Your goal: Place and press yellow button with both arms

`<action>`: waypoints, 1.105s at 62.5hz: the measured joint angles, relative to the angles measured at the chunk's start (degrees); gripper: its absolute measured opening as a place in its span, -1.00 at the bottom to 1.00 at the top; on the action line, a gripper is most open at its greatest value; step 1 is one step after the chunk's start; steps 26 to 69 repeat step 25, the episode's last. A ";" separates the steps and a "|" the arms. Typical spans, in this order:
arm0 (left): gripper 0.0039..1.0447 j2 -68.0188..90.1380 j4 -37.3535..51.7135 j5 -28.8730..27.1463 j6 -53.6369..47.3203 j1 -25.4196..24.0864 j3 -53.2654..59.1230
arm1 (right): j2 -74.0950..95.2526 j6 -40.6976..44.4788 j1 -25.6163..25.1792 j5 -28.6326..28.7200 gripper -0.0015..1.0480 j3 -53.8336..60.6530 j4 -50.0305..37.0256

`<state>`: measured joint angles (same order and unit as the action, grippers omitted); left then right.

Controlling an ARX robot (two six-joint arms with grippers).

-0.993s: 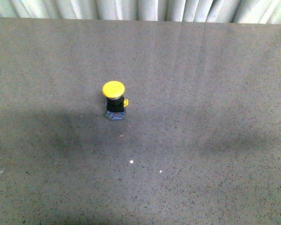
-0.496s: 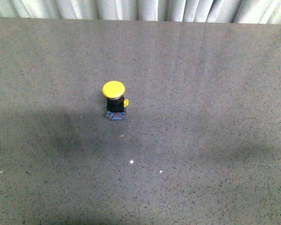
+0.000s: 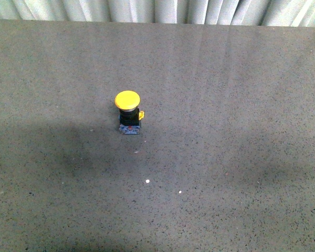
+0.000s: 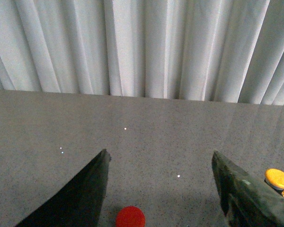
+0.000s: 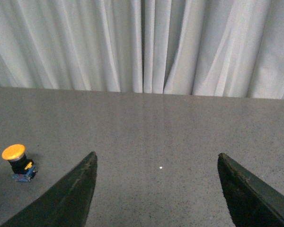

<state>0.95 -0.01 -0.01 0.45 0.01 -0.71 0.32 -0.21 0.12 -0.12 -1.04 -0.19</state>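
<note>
Table (image 3: 226, 157) looks like speckled grey stone, pretty matt. The yellow button (image 3: 128, 112) has a smooth plastic cap. Curtain (image 5: 142, 45) at the top is pleated white cloth.

The yellow button (image 3: 128, 112) stands upright on the table (image 3: 226, 157), untouched.

I see the yellow button (image 3: 128, 112) standing upright on the grey surface (image 3: 226, 157), at about 10 o'clock from centre.
</note>
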 joint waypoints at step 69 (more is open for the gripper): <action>0.83 0.00 0.00 0.00 -0.13 0.00 0.00 | 0.00 -0.02 0.00 0.00 0.82 0.00 0.00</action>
